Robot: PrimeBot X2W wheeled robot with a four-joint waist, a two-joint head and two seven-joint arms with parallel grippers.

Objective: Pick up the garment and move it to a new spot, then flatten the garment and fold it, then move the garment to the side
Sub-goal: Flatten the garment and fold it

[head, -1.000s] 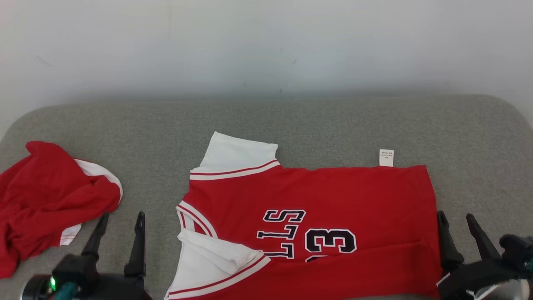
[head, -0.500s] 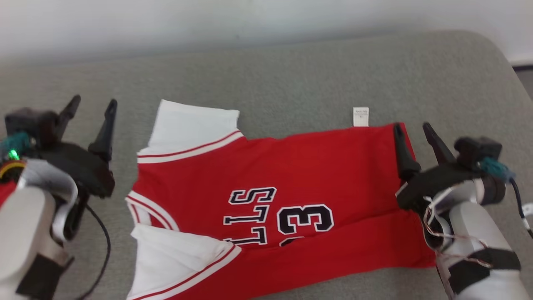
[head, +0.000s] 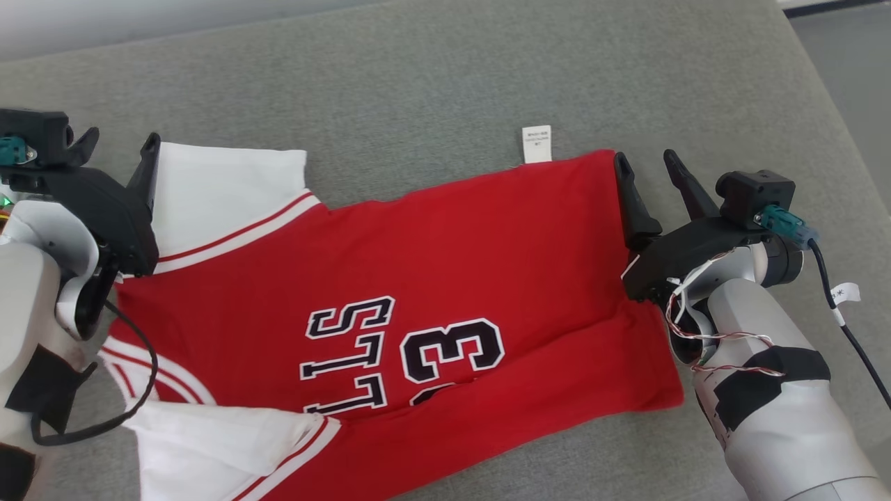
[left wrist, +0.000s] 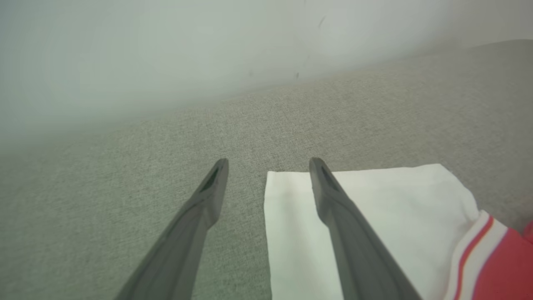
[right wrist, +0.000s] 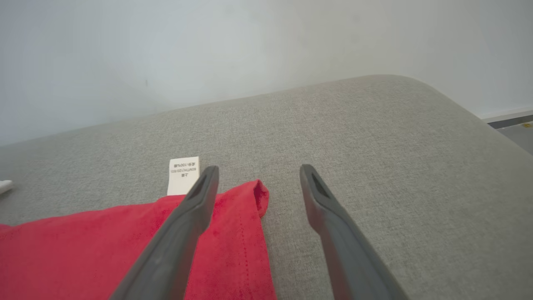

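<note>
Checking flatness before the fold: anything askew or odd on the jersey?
Yes. The red basketball jersey isn't flat: its near edge is flapped over, hiding part of the black lettering. The near white sleeve is rumpled and doubled over. A white care label sticks out past the far edge onto the grey fabric surface.

Head: you look steeply down on the jersey (head: 445,278).
Wrists: low, close; left shares its sleeve (left wrist: 395,204), right its label (right wrist: 183,175).
</note>
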